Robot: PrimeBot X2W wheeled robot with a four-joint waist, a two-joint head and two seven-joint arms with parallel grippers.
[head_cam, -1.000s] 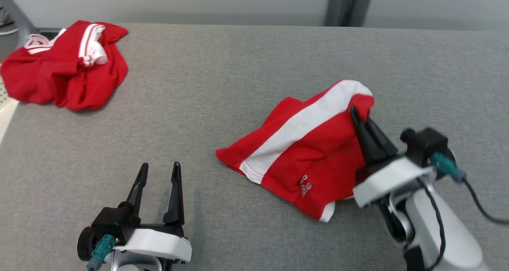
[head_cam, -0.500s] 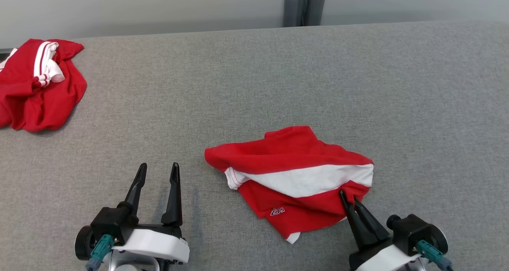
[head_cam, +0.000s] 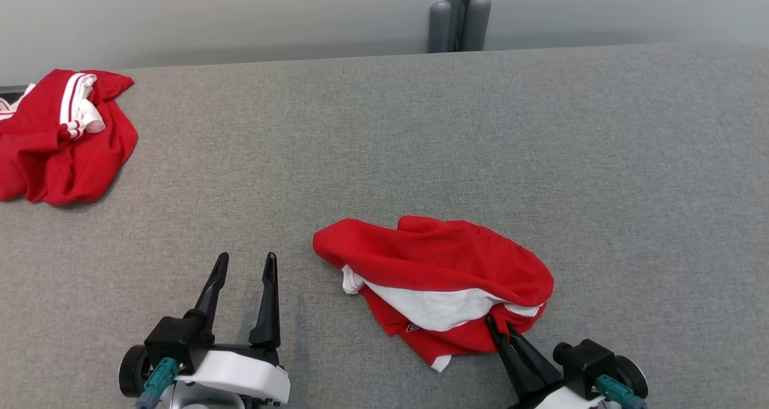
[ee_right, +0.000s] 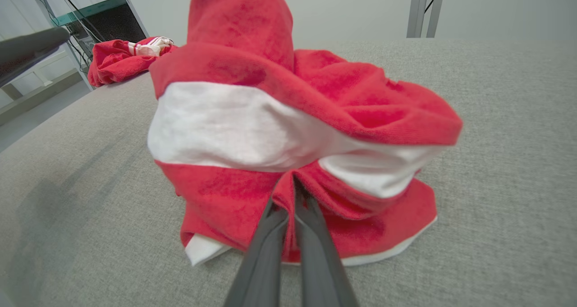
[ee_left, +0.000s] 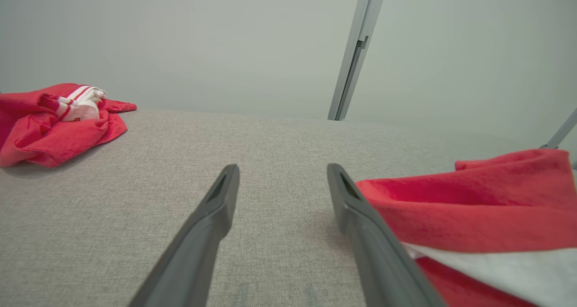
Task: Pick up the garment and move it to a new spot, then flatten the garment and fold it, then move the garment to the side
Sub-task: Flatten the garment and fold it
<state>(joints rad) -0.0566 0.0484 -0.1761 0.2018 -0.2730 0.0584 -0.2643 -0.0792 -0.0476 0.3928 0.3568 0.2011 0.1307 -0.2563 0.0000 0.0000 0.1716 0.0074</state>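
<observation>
- The garment (head_cam: 444,259), red with a broad white band, is seen bunched on the grey surface (head_cam: 420,127), in its near part and right of the middle
- Its near right edge is pinched by the right gripper (head_cam: 501,330), whose fingers are pressed together on a red fold; in the right wrist view the cloth is seen heaped up beyond the fingers, with a white-edged hem lying on the surface
- The left gripper (head_cam: 243,265) is held spread and empty, near the surface, just to the left of the garment and apart from it
- A second red and white garment (head_cam: 54,139) is heaped at the far left edge of the surface, well apart
- Wide bare room is offered between the two heaps, beyond the garment up to the far edge, and to its right
- Two grey posts (head_cam: 456,24) are seen behind the far edge
- A small white outlined emblem (head_cam: 413,327) is printed on the red cloth near the hem; it is too small to be read
</observation>
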